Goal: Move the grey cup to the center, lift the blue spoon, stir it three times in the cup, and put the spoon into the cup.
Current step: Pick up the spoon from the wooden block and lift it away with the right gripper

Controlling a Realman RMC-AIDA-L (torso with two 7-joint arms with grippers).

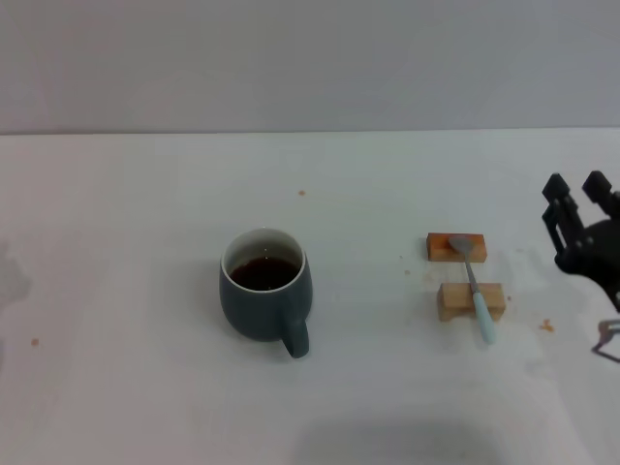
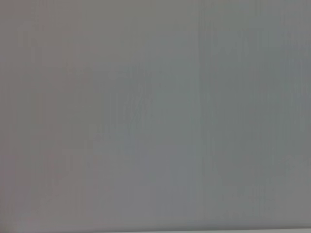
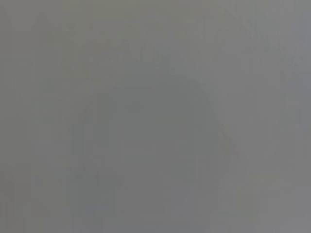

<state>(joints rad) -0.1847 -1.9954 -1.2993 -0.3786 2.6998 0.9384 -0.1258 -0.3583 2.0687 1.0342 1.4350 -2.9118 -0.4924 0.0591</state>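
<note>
The grey cup (image 1: 264, 296) stands upright on the white table, a little left of the middle, with dark brown liquid inside and its handle turned toward the near edge. To its right the blue spoon (image 1: 475, 286) lies across two small wooden blocks, its metal bowl on the far block and its pale blue handle reaching past the near one. My right gripper (image 1: 576, 189) hovers at the right edge of the head view, right of the spoon, open with nothing between its fingers. The left gripper is out of view. Both wrist views show only a plain grey surface.
The far wooden block (image 1: 455, 246) is orange-brown and the near block (image 1: 471, 300) is paler. Small brown specks dot the table (image 1: 145, 223). A grey wall rises behind the table's far edge.
</note>
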